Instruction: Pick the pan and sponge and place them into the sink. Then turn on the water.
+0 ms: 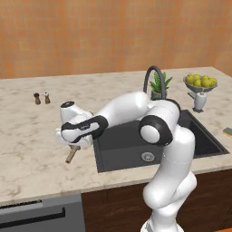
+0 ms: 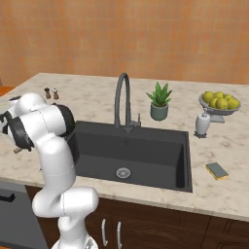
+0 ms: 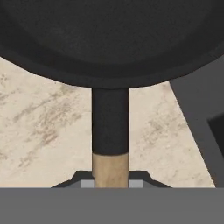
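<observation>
The black pan [image 3: 109,39] takes up the top of the hand view, and its dark neck runs down into a light wooden handle [image 3: 110,168]. My gripper [image 3: 110,183] is shut on that handle, over the marble counter just left of the sink [image 1: 115,152]. In the left base view the hand [image 1: 76,131] hides the pan, and only the handle's end [image 1: 71,155] sticks out below it. I cannot tell whether the pan rests on the counter or hangs above it. The sponge [image 2: 217,170] lies flat on the counter right of the sink [image 2: 146,151]. No water runs from the faucet [image 2: 121,97].
A potted plant [image 2: 159,102] stands behind the sink. A bowl of lemons [image 2: 220,102] and a white soap dispenser [image 2: 202,124] sit at the back right. Two small shakers [image 1: 41,98] stand on the counter at the back left. The sink's left rim [image 3: 192,118] is close beside the pan.
</observation>
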### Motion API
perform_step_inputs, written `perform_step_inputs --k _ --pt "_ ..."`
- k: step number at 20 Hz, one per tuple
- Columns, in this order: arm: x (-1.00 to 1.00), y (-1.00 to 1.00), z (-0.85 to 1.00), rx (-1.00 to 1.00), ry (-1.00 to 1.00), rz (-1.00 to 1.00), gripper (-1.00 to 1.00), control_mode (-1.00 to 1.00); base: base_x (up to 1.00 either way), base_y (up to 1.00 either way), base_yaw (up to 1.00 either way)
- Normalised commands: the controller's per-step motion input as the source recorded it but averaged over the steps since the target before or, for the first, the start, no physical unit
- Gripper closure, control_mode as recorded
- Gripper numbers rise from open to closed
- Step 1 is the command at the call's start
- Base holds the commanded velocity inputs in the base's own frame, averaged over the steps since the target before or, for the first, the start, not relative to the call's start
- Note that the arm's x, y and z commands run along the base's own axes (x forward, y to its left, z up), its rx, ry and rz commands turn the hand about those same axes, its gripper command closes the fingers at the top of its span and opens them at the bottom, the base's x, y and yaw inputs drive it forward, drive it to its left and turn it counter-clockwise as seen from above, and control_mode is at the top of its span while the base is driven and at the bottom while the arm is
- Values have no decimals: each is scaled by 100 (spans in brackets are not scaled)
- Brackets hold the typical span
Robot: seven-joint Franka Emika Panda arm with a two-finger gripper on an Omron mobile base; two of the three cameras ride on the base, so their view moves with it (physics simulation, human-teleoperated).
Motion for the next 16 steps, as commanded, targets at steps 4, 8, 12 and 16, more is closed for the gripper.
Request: perform_step_inputs --k 4,8,12,16 --pt "10 -75 -1 -7 5 -38 100 -100 0 0 0" --pt "17 -55 -4 -10 7 -38 100 -100 0 0 0" --pt "35 -66 -15 -12 4 -37 100 -100 0 0 0" --pt "42 -78 -23 -12 3 -34 100 -100 0 0 0"
